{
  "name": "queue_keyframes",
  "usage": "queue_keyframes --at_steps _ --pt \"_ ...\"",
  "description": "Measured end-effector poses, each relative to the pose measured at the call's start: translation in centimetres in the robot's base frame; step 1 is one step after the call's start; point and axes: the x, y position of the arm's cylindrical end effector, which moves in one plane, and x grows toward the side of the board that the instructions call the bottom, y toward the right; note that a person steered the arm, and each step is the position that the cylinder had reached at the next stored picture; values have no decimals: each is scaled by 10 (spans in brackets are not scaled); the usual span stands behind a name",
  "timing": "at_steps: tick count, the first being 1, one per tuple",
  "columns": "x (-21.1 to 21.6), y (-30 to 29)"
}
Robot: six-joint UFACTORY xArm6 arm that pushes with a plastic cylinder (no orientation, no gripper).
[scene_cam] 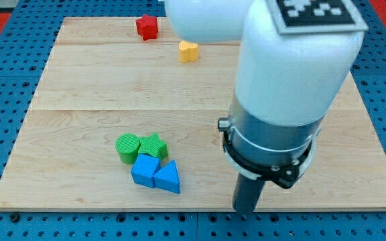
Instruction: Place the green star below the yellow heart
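The green star [154,145] lies on the wooden board at the lower left of centre, touching a green cylinder [128,147] on its left and a blue block [145,170] below it. The yellow heart [188,51] sits near the view's top, left of the arm. My tip [246,210] is near the board's bottom edge, well to the right of the green star and a little below it, not touching any block.
A blue triangle [168,178] sits right of the blue block. A red star [147,27] lies at the top, left of the yellow heart. The large white arm [293,73] covers the board's upper right. The board's edge [112,209] runs along the bottom.
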Motion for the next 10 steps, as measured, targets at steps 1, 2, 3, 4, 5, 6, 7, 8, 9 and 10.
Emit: queue_keyframes --at_steps 1,2,3,4,5,6,7,8,9,10 --pt "-21 -63" --pt "-55 -118" --pt "-90 -158" --pt "-114 -193" --pt "-138 -170" --pt "-161 -130" --pt "-164 -112" --pt "-185 -105" --pt "-211 -93" --pt "-200 -89"
